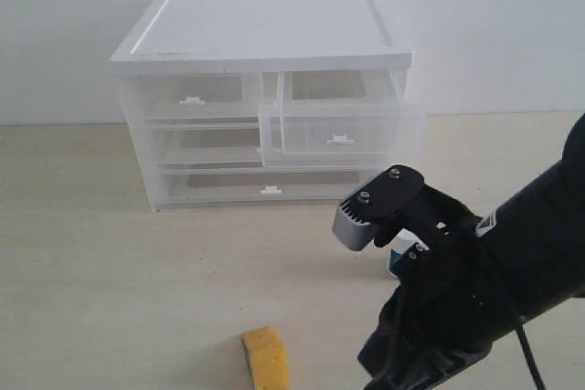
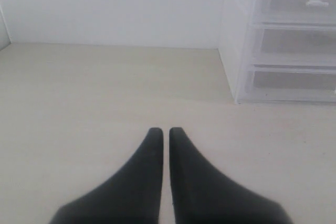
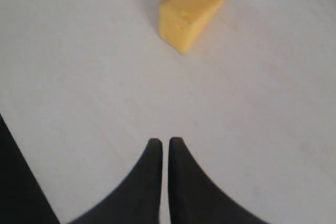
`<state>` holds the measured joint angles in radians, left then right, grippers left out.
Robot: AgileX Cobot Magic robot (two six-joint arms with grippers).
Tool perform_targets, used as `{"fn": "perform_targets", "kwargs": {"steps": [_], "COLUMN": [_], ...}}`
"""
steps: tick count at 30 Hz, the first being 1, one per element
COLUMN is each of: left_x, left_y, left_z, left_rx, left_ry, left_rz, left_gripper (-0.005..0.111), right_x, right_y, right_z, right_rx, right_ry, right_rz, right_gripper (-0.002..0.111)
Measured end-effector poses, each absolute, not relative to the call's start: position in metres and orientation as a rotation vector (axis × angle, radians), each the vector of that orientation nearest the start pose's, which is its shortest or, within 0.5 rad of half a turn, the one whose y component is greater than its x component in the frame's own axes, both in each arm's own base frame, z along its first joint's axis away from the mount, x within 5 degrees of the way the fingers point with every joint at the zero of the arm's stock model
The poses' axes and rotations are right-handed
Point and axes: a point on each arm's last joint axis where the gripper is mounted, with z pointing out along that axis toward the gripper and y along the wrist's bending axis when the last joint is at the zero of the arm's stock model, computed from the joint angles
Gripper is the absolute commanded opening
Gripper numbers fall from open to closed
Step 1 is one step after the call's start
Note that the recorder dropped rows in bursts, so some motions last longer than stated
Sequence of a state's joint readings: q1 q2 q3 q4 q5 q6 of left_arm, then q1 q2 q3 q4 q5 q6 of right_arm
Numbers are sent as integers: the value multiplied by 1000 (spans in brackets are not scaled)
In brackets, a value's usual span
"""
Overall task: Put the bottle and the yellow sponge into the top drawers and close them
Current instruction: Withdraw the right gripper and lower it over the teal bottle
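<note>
The yellow sponge [image 1: 265, 358] lies on the table near the front edge; in the right wrist view the yellow sponge [image 3: 190, 12] sits well ahead of my right gripper [image 3: 165, 141], which is shut and empty. Only a white and teal sliver of the bottle [image 1: 399, 254] shows behind the right arm [image 1: 475, 289]. The top right drawer [image 1: 341, 130] is pulled out and looks empty. The top left drawer [image 1: 191, 96] is closed. My left gripper [image 2: 166, 129] is shut on nothing over bare table, left of the cabinet [image 2: 236, 45].
The white-topped cabinet [image 1: 265, 29] stands at the back against a white wall. Its two full-width lower drawers [image 1: 270, 187] are pushed in. The right arm fills the lower right of the exterior view; the left arm does not show there.
</note>
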<state>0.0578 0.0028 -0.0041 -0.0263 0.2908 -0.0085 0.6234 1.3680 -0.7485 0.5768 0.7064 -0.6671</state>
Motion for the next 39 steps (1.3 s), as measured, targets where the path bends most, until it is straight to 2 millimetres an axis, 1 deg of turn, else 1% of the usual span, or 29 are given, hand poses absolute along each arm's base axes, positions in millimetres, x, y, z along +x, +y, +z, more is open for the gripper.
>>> {"fn": "perform_targets", "kwargs": {"steps": [3,4,6,8,9,11,12,13,16,19,23,28,34,39], "left_x": [55,55,55,55,55,55,55,55,55,55,55,55,55,55], "left_y": [2,2,2,2,2,2,2,2,2,2,2,2,2,2], "left_z": [188,188,188,188,188,188,188,188,188,188,188,188,188,188], "left_rx": [-76,-76,-76,-76,-76,-76,-76,-76,-76,-76,-76,-76,-76,-76], "left_ry": [1771,1771,1771,1771,1771,1771,1771,1771,1771,1771,1771,1771,1771,1771], "left_rz": [11,11,11,11,11,11,11,11,11,11,11,11,11,11], "left_gripper": [4,4,4,4,4,4,4,4,4,4,4,4,4,4], "right_x": [185,188,193,197,200,207,211,216,226,234,233,225,216,217], "right_y": [158,155,148,144,142,139,136,134,126,121,121,116,109,109], "right_z": [226,227,230,233,235,239,241,242,244,239,222,199,187,169], "right_rx": [-1189,-1188,-1164,-1136,-1115,-1061,-1028,-991,-903,-828,-751,-651,-568,-517], "right_ry": [2557,2572,2604,2613,2614,2599,2586,2571,2537,2460,2332,2201,2090,2068], "right_rz": [435,361,231,151,124,107,105,101,102,112,158,196,217,231], "right_gripper": [0,2,12,28,40,60,68,73,73,73,73,73,73,73]}}
